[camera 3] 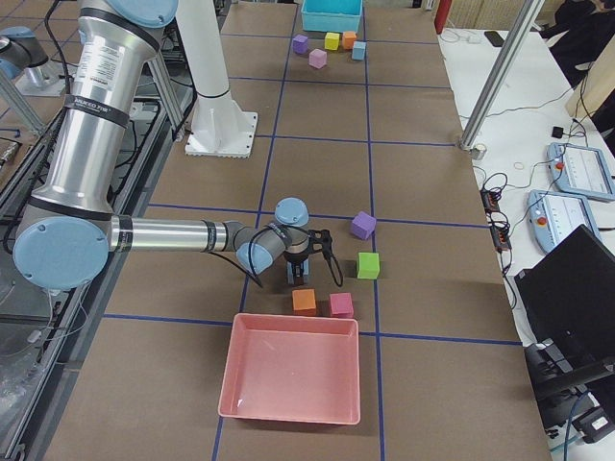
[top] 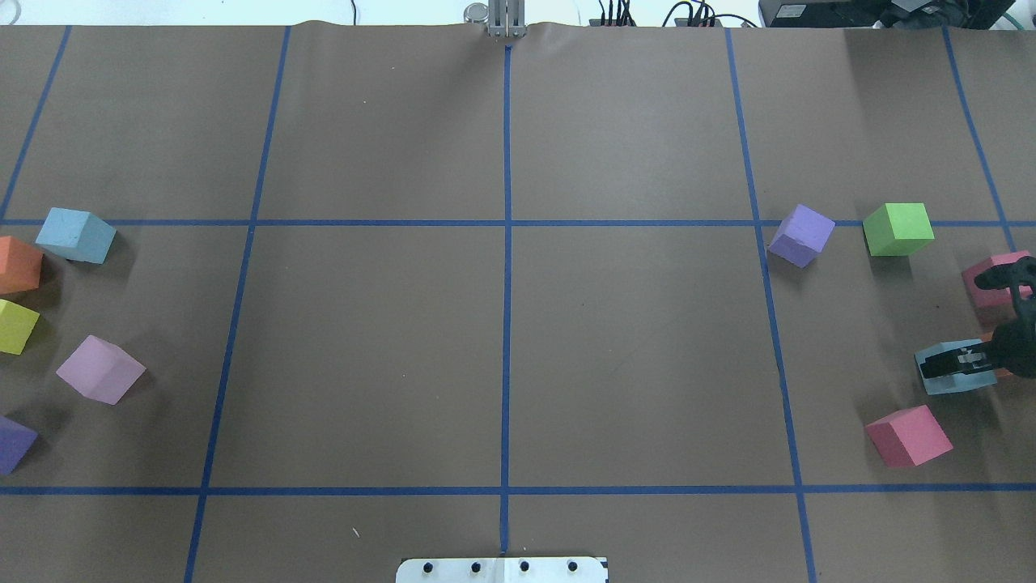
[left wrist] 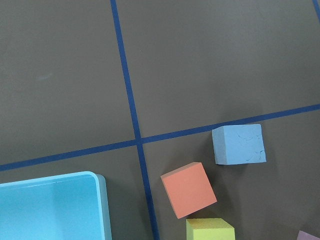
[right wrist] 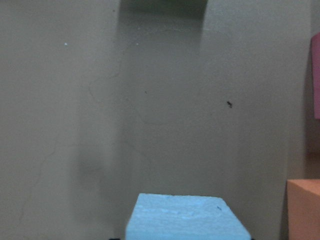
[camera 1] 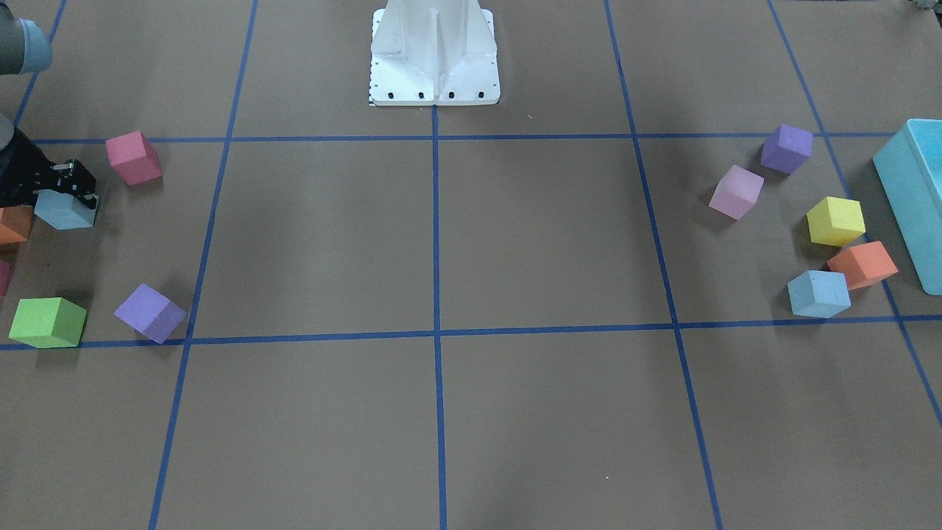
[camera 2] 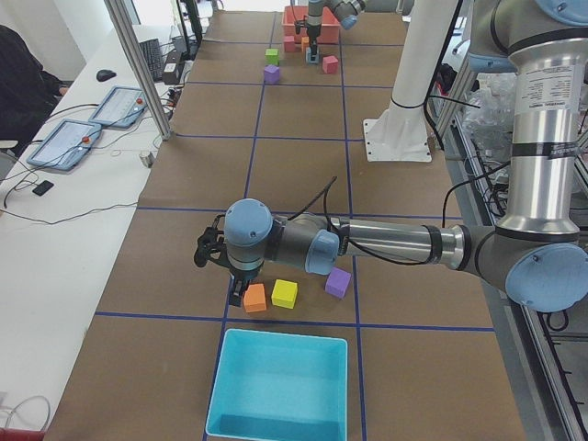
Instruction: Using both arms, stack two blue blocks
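Seemingly foam, grainy blue cube (right wrist: 187, 220)

Seen from the front, a green cube (camera 1: 47, 322) and a purple cube (camera 1: 150, 313) sit lower left. A big turquoise bin (camera 1: 907, 197) stands at the right edge.

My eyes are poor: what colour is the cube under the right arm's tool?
Pale blue; the cube shows best in the front view.
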{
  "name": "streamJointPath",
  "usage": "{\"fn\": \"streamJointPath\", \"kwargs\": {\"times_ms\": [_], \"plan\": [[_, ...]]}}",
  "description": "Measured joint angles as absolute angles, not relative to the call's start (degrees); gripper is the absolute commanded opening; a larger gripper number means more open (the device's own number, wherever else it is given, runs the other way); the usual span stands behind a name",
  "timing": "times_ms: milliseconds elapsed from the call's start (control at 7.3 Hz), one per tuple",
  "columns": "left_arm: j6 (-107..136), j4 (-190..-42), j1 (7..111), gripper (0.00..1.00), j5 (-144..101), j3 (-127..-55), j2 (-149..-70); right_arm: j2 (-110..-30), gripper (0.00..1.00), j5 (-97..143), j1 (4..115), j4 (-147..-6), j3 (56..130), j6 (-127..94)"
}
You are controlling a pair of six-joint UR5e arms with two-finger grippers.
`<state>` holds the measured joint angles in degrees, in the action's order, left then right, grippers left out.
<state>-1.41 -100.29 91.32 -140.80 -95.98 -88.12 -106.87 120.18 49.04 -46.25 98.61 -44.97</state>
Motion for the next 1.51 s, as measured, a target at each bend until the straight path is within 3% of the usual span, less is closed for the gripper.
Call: {"fn": "streamJointPath", "kwargs": {"times_ms": [137, 958, 1232, 1506], "plan": [[-1.41, -100.28, 91.32, 0.98, -140.8, -95.98, -88.14, -106.83, 0.53, 119.83, 48.6, -45.78, 98.5, -45.63], [-1.41, -100.3, 91.25, 0.98, -140.8, -95.98, -88.14, -106.22, 0.54, 123.0, 50.96, -45.78, 101.55, -45.88], [-1.41, -100.32, 91.28, 0.98, -140.8, -95.98, -88.08, -101.63, 0.54, 128.82, 56.62, -54.63, 105.47, -45.88], [-1.41, -100.36, 91.31, 0.98, -140.8, -96.03, -88.07, -89.71, 0.55, 130.23, 58.78, -74.22, 111.38, -45.95]]}}
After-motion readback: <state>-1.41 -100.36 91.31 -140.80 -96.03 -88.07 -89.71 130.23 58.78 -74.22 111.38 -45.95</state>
